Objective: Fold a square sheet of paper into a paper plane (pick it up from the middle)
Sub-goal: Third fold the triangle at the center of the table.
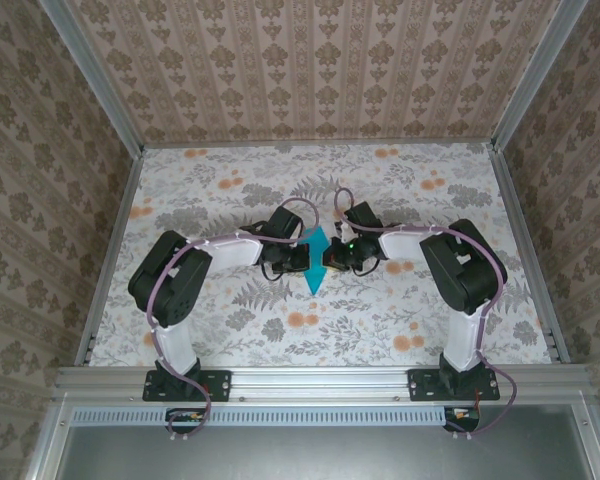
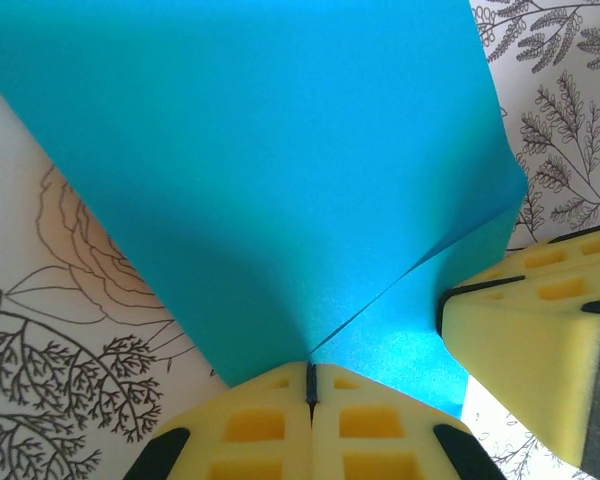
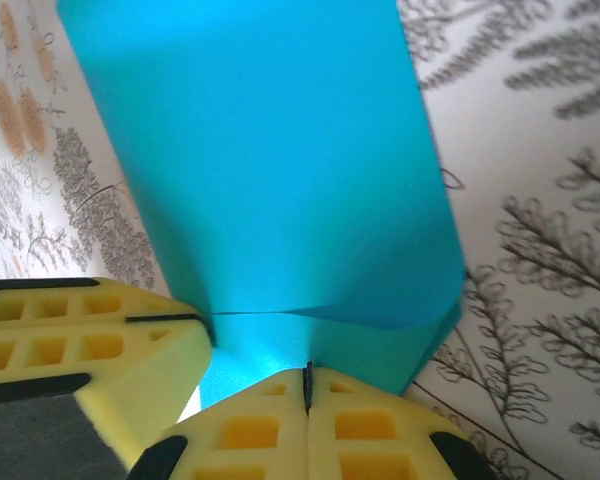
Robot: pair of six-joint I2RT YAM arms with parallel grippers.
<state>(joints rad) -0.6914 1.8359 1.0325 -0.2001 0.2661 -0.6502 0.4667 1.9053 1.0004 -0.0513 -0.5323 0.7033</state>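
Note:
The square sheet of paper [image 1: 315,260] is teal-blue and hangs between both grippers at the table's middle, its lower tip pointing toward the near edge. My left gripper [image 1: 294,258] is shut on its left side and my right gripper [image 1: 334,257] is shut on its right side. In the left wrist view the paper [image 2: 280,160] curves over itself, with a crease running into my shut left gripper [image 2: 310,385]; a right finger [image 2: 540,335] shows beside it. In the right wrist view the paper [image 3: 280,170] bends in a soft roll above my shut right gripper [image 3: 307,385], and a left finger [image 3: 80,345] is close by.
The table [image 1: 230,190] wears a floral cloth and is walled by patterned panels on three sides. Metal rails [image 1: 110,270] run along its left and right edges. Both arm bases [image 1: 185,380] are bolted at the near edge.

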